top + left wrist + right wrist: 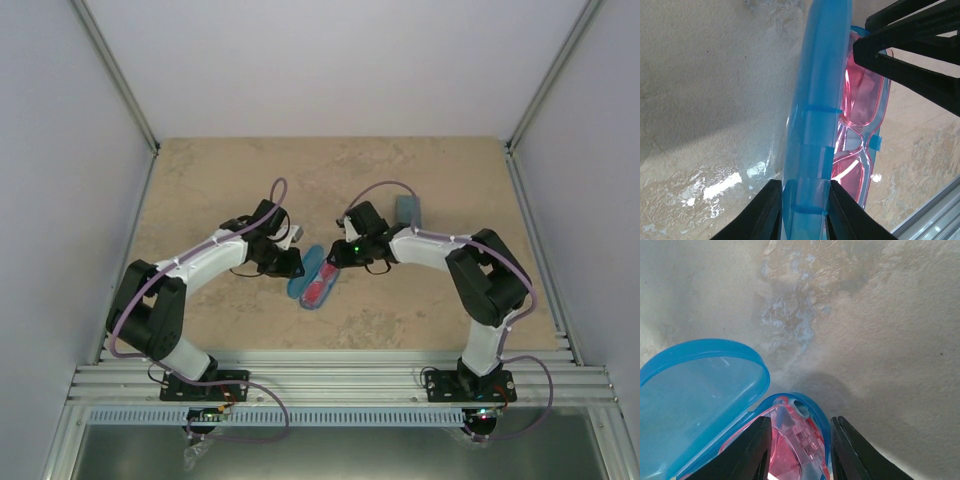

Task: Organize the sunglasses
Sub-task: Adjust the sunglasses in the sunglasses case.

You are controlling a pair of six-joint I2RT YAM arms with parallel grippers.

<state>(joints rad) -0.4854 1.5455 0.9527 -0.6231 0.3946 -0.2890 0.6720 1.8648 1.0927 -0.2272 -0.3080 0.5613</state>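
Left gripper (804, 184) pinches the open lid (822, 75) of the blue oval case (700, 390). Red-orange sunglasses (860, 100) lie lengthwise inside, near-left to far-right; right gripper (801, 419), partly spread, straddles their far end, grip unclear.

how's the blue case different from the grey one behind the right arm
The blue case is oval, glossy and see-through; the grey case is boxy and dull. The blue case lies open with the red sunglasses inside; the grey case looks shut. Both lie on the table.
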